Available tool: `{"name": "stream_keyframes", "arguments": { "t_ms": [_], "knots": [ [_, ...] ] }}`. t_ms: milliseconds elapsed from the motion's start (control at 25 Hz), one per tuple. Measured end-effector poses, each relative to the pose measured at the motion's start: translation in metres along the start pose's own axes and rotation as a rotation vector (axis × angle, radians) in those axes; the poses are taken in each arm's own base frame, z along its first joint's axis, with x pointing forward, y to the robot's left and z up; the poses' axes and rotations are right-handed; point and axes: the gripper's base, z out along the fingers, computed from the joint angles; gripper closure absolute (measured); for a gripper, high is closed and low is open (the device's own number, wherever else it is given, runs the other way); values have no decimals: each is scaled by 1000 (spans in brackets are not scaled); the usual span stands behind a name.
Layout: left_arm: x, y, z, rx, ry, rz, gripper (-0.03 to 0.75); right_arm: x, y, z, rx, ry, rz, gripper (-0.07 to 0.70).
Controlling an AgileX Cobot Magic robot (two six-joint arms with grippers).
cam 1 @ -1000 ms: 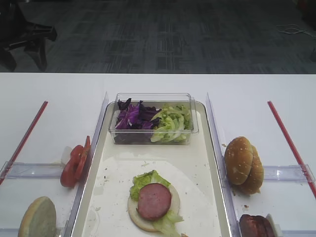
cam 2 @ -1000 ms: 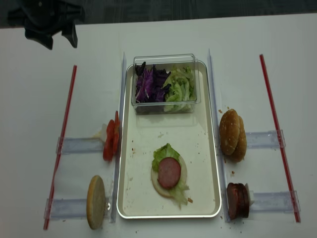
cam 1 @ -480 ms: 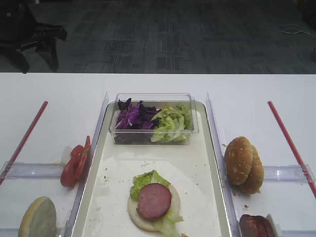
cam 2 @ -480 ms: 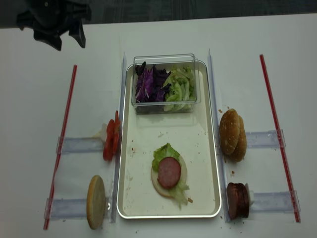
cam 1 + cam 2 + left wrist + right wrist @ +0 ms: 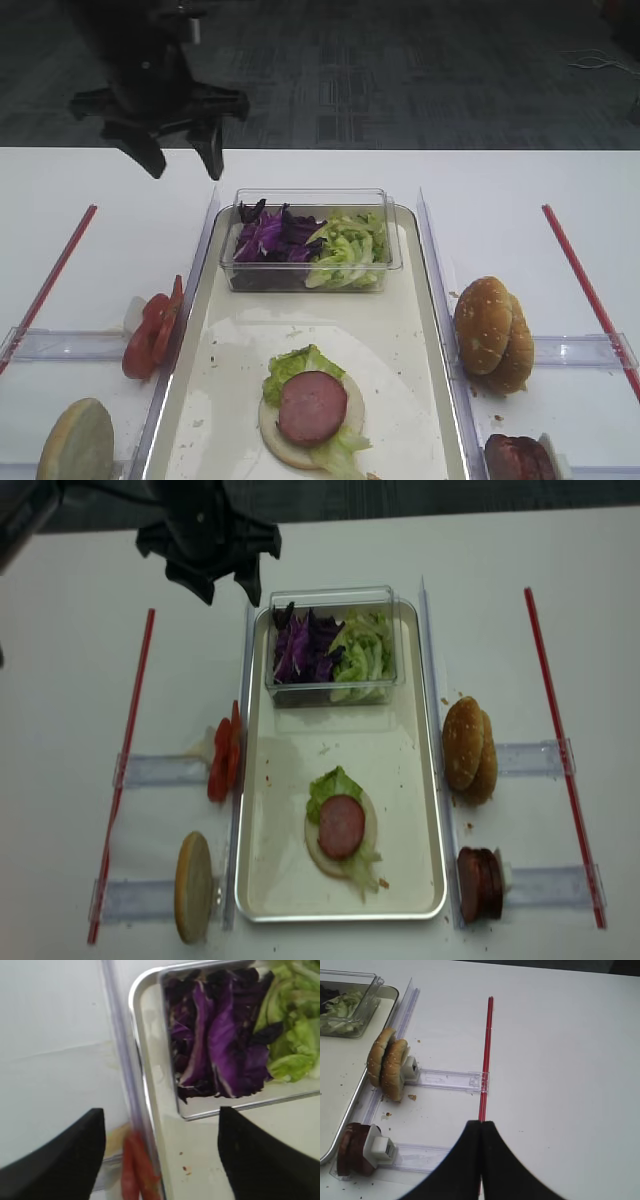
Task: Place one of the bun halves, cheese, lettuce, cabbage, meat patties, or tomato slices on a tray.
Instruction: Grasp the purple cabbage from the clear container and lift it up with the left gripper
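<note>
My left gripper (image 5: 182,160) hangs open and empty above the table, just behind the left back corner of the tray (image 5: 432,300). In its wrist view the gripper (image 5: 160,1110) spans the tray rim, with cabbage (image 5: 220,1050) ahead and blurred tomato slices (image 5: 136,1170) below. On the tray lies a bun half (image 5: 345,395) topped with lettuce (image 5: 293,364) and a meat patty (image 5: 312,407). Tomato slices (image 5: 150,330) and one bun half (image 5: 75,445) stand left of the tray. Right of it stand bun halves (image 5: 493,333) and meat patties (image 5: 518,458). My right gripper (image 5: 481,1123) is shut and empty. Cheese is out of view.
A clear plastic box (image 5: 310,200) with cabbage (image 5: 265,235) and lettuce (image 5: 350,245) sits at the tray's far end. Red strips (image 5: 585,280) (image 5: 50,275) run along both sides. Clear holders (image 5: 447,1080) carry the upright food. The table's far edge lies behind the box.
The left arm has swung in from the far left corner to the right and nearer, now by the box's left back corner. Its jaws stay open. The food has not moved.
</note>
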Motion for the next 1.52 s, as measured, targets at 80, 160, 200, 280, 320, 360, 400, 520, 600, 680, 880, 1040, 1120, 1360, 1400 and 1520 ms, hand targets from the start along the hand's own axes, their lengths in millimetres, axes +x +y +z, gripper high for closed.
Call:
{"name": "stream_keyframes", "arguments": {
  "t_ms": [80,160,200,280,320,360,400,520,600,680,880,1040,1120,1360,1400,1520],
  "knots": [
    [1,-17,8,7,11,29,235,0,0,0,0,0,0,624],
    [2,-29,18,11,30,51,235,0,0,0,0,0,0,624],
    [1,-34,23,11,38,57,235,0,0,0,0,0,0,624],
    [0,-43,32,12,48,71,235,0,0,0,0,0,0,624],
    [-2,-45,36,13,50,73,235,0,0,0,0,0,0,624],
    [-3,-49,40,14,54,76,235,0,0,0,0,0,0,624],
    [-4,-51,44,14,57,78,235,0,0,0,0,0,0,624],
    [-7,-57,52,16,62,83,235,0,0,0,0,0,0,624],
    [-9,-60,54,20,59,84,235,0,0,0,0,0,0,624],
    [-12,-61,59,22,59,80,235,0,0,0,0,-2,0,624],
    [-19,-65,74,37,72,65,235,0,0,0,0,-2,0,624],
    [-23,-67,88,35,82,64,248,0,0,0,0,-2,0,624],
    [-25,-67,97,32,91,63,257,0,0,0,0,-2,0,624],
    [-26,-67,113,26,110,61,265,0,0,0,0,-2,0,624],
    [-26,-67,114,28,109,59,265,0,0,0,0,-2,0,624],
    [-26,-67,116,27,112,59,279,0,0,0,0,-2,0,625]
  ]
}}
